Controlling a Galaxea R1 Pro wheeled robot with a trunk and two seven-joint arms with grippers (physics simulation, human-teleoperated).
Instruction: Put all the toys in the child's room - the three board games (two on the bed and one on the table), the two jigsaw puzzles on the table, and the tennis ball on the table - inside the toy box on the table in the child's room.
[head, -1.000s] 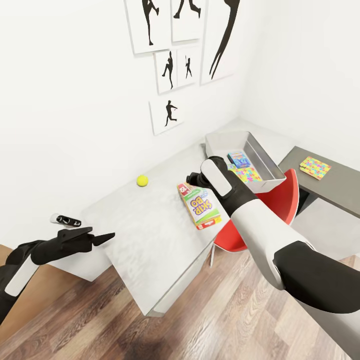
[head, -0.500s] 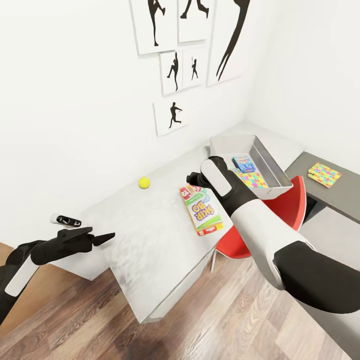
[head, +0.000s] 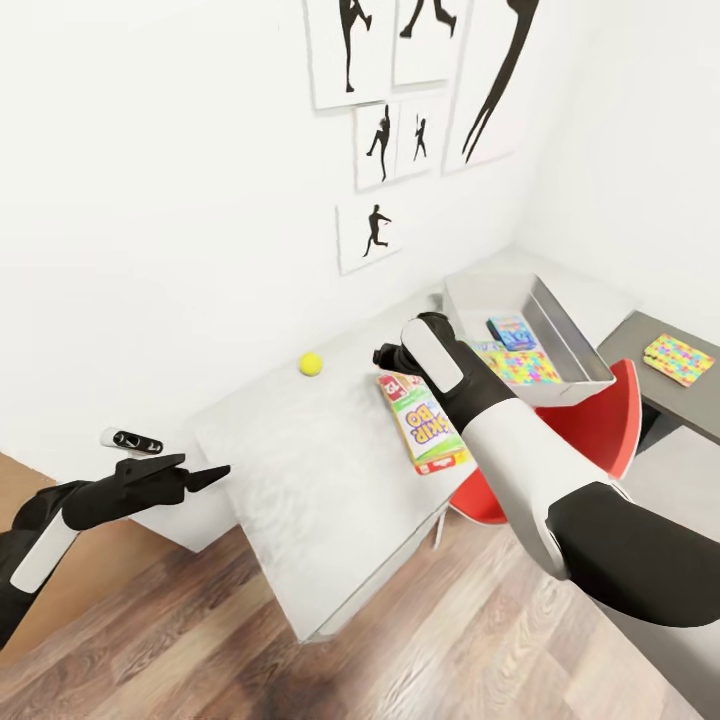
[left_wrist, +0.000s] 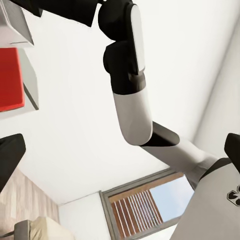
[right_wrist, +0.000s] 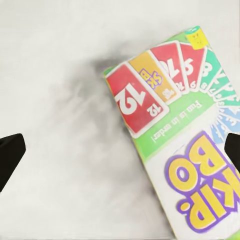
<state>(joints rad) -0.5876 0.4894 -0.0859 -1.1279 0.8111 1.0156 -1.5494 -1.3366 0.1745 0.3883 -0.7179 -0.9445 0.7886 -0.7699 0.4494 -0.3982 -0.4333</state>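
A Skip-Bo board game lies flat on the pale table, and its card-printed end shows close up in the right wrist view. My right gripper hovers open over that far end, its fingertips wide apart. The yellow tennis ball rests near the wall. The grey toy box at the table's far end holds a blue game box and a colourful puzzle. My left gripper hangs open and empty off the table's left side.
A red chair stands under the toy box end of the table. Another colourful puzzle lies on a dark grey surface at far right. A small white and black piece by my left gripper is part of my own body. Wood floor lies in front.
The whole picture has slid to the right, so the camera has moved. The table's things keep their places on it, and both arms hold the same pose in view.
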